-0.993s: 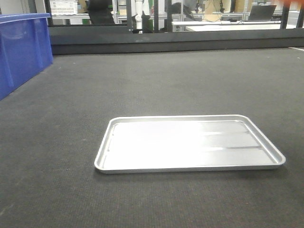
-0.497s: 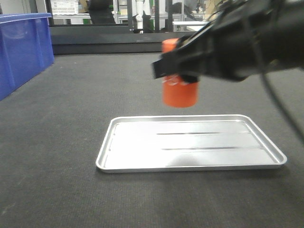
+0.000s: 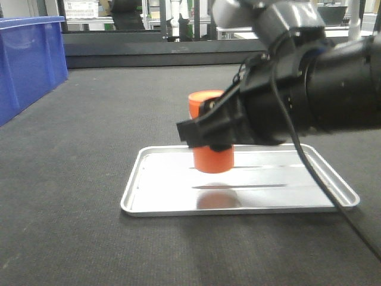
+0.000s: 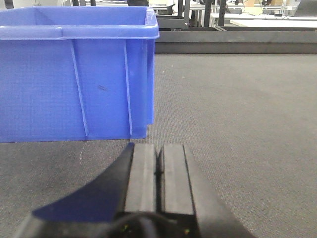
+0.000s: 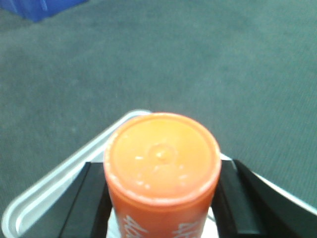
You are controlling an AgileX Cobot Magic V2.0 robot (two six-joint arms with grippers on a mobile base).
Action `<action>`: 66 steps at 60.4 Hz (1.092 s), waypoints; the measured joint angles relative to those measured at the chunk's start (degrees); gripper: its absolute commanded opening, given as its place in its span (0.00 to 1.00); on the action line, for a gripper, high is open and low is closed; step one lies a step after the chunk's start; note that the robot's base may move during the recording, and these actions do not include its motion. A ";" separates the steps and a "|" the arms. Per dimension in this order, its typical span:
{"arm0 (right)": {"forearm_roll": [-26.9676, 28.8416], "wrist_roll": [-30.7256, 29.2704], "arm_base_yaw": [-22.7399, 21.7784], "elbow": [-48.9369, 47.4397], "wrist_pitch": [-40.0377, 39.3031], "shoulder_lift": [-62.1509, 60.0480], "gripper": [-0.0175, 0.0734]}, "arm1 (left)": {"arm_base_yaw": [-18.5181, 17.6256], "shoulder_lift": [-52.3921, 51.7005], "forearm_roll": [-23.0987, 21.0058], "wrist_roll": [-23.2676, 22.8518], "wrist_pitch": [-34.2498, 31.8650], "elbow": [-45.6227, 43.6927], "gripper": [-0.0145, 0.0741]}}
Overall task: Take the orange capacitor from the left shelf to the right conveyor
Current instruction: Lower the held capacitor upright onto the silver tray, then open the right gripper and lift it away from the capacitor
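The capacitor point(image 3: 212, 159) has dropped lower and now hangs upright just above the tray point(image 3: 155, 190) on the conveyor point(image 3: 89, 119), with the right claw point(image 5: 162, 208) clamped on its sides. The left claw point(image 4: 158, 173) is pressed together near the bin point(image 4: 74, 79).

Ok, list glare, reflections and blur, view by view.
Front view: the silver tray glares white and mirrors the orange capacitor above it. Right wrist view: soft throughout, the conveyor weave smeared. Left wrist view: sharp, blue bin and weave crisp.
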 measured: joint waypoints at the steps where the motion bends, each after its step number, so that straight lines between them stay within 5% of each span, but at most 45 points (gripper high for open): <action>1: 0.00 0.00 0.00 0.27 -0.17 0.06 0.25 | 0.00 0.00 0.00 0.00 0.00 0.00 0.02; 7: 0.61 0.00 0.00 1.51 -0.68 0.09 0.26 | 0.00 0.00 0.00 0.00 0.00 0.00 0.02; 12: 1.27 0.00 0.00 1.86 -1.47 0.09 0.37 | 0.00 0.00 0.00 0.00 0.00 0.00 0.02; 22: 1.87 0.00 0.00 1.86 -5.29 0.09 0.92 | 0.00 0.00 0.00 0.00 0.00 0.00 0.02; 57: 1.98 0.00 0.00 1.86 -12.82 -3.08 0.87 | 0.00 0.00 0.00 0.00 0.00 0.00 0.02; 62: 2.08 0.09 0.00 1.86 -13.23 -6.38 0.79 | 0.00 0.00 0.00 0.00 0.00 0.00 0.02; 66: 2.08 0.09 0.00 1.86 -12.65 -9.66 0.63 | 0.00 0.00 0.00 0.00 0.00 0.00 0.02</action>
